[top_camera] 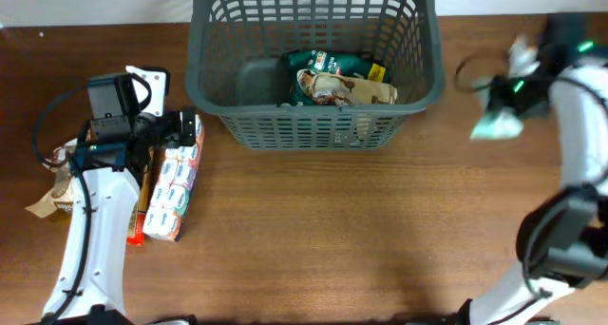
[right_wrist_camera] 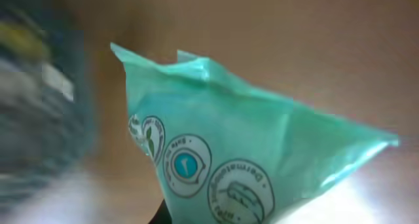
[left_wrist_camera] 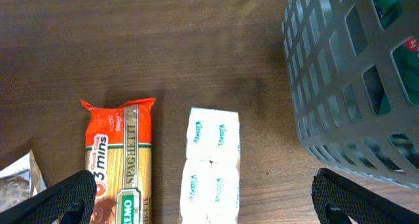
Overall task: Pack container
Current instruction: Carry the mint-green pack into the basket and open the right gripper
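Overhead, the container [top_camera: 203,87] stood at the far middle of the table [top_camera: 332,239]. It was a big dark grey basket with slotted sides and a solid rim. Inside it, toward its right side, lay a dark green packet [top_camera: 328,63] and a tan packet [top_camera: 353,89], touching each other. The left part of the basket floor was bare.

From the left wrist view, a corner of the container [left_wrist_camera: 340,86] showed at the upper right, with green peeking through its slots.

Left of the basket, the left arm [top_camera: 95,220] reached up from the near edge. The left jaws were wide apart and held nothing. They hung over a white tissue pack [left_wrist_camera: 213,165] with blue marks, which lay flat on the table. Just beside it on its left lay an orange spaghetti packet [left_wrist_camera: 118,165], side by side with it. Overhead, the tissue pack [top_camera: 174,190] and spaghetti packet [top_camera: 141,211] sat near the basket's front left corner but did not touch it. A crumpled brown paper bag [top_camera: 55,187] lay further left, by the table edge.

On the far right, the right arm [top_camera: 579,144] was blurry. The right jaws were clamped on a teal pack [right_wrist_camera: 222,152] that filled the right wrist view, with round badges printed on it. The jaw tips were hidden behind it. Overhead, the teal pack [top_camera: 499,125] was well apart from the basket's right side.
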Controlling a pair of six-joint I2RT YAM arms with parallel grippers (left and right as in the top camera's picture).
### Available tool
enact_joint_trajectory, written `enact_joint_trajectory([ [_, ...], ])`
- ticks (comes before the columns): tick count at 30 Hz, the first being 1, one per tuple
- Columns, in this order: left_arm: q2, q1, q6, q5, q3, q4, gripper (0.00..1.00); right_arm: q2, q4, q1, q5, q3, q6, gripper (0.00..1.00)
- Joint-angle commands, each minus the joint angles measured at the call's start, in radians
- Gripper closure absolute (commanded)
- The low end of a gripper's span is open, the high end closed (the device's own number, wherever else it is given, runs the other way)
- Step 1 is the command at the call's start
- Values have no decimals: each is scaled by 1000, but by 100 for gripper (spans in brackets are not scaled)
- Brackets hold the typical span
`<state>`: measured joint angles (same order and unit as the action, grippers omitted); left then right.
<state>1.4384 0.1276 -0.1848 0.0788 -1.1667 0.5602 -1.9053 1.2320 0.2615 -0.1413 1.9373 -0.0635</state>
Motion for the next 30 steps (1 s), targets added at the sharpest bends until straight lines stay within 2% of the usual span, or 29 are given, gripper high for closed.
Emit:
enact_joint_trajectory([
  [1,5,5,12,11,-17,-1,1,134,26,-45,-23,276,16,97],
  [5,5,5,12,11,-17,-1,1,157,27,-165,-40,478,-51,96],
  [7,5,5,12,11,-17,-1,1,158,29,-278,-43,538,-121,96],
  [13,5,5,12,11,-17,-1,1,111,6,-555,-33,520,-428,96],
  [16,5,5,12,11,-17,-1,1,47,-26,-627,15,509,-538,96],
  [23,5,5,12,11,-17,-1,1,-190,-105,-653,59,509,-546,96],
  [30,5,5,12,11,-17,-1,1,-321,-112,-653,60,507,-443,96],
])
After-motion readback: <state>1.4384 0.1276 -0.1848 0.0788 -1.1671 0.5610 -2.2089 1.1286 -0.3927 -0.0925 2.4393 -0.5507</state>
